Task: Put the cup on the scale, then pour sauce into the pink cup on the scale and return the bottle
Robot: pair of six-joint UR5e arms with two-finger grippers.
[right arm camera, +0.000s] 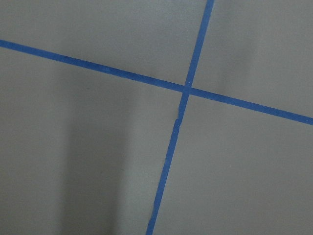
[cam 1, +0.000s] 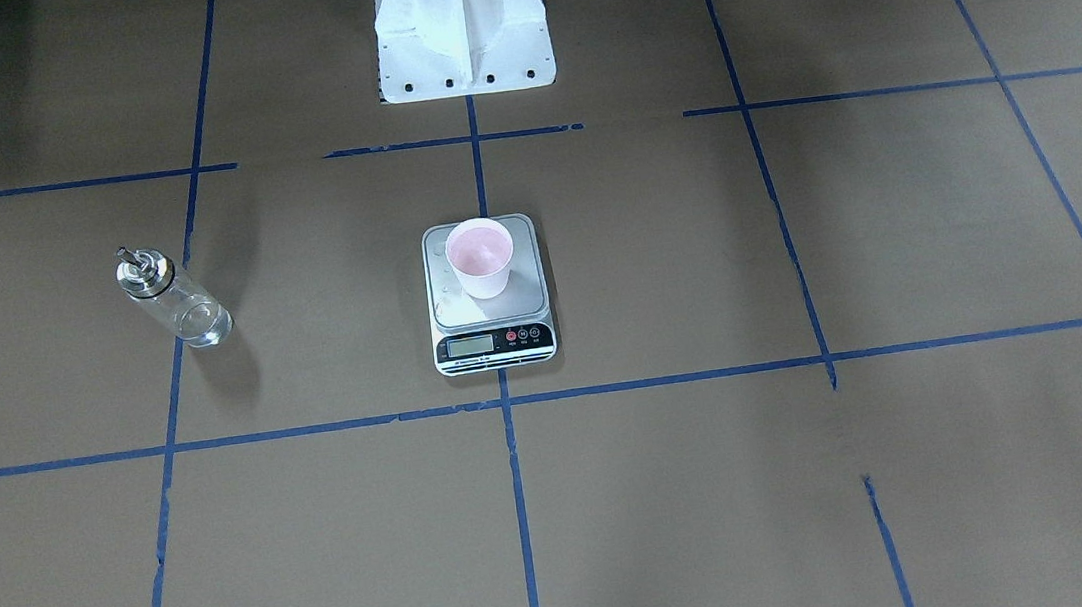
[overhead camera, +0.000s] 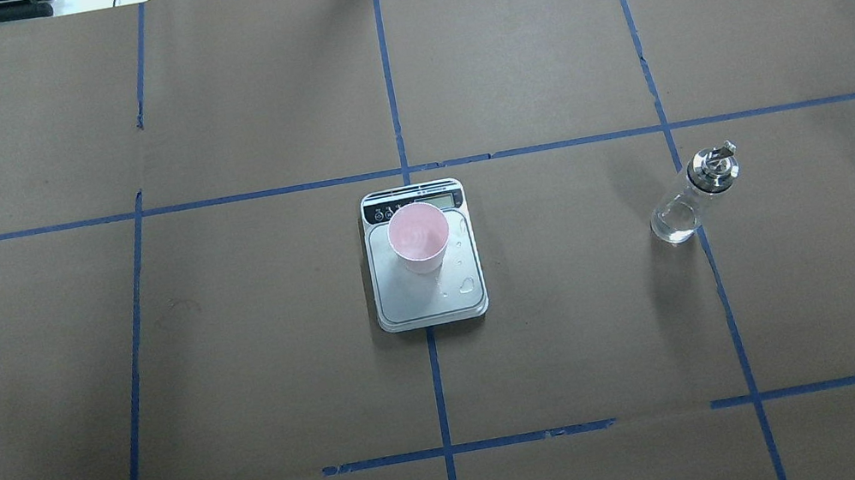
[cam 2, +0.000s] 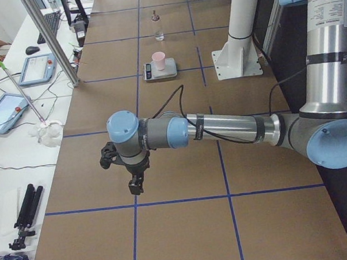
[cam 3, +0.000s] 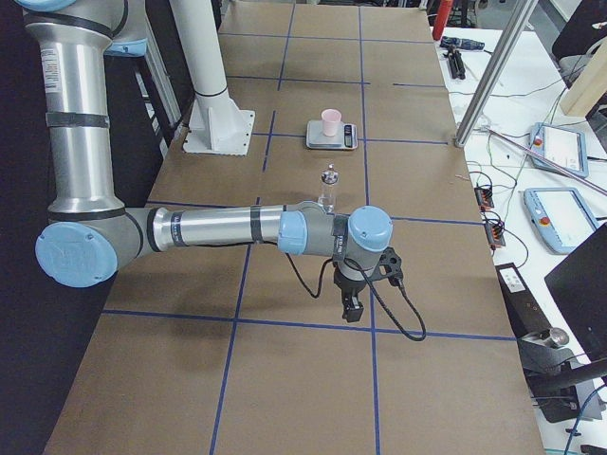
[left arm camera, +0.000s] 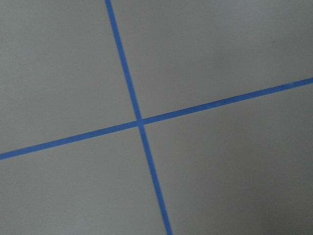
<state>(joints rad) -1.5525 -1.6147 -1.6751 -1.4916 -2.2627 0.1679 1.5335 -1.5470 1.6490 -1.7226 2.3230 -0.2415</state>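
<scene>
Bottle [overhead camera: 687, 205] stands upright (cap uppermost), apart from scale [overhead camera: 420, 298].

two crossing blue tape lines [left arm camera: 140, 121] on bare brown table paper [left arm camera: 220, 54]

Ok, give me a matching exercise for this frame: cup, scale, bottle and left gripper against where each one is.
1. cup
2. scale
3. bottle
4. left gripper

A. upright, off to the robot's right of the scale
B. hanging over the table, far from the other three
C. standing on the scale's platform
D. astride the centre blue tape line

Pairs: 1-C, 2-D, 3-A, 4-B.
</scene>
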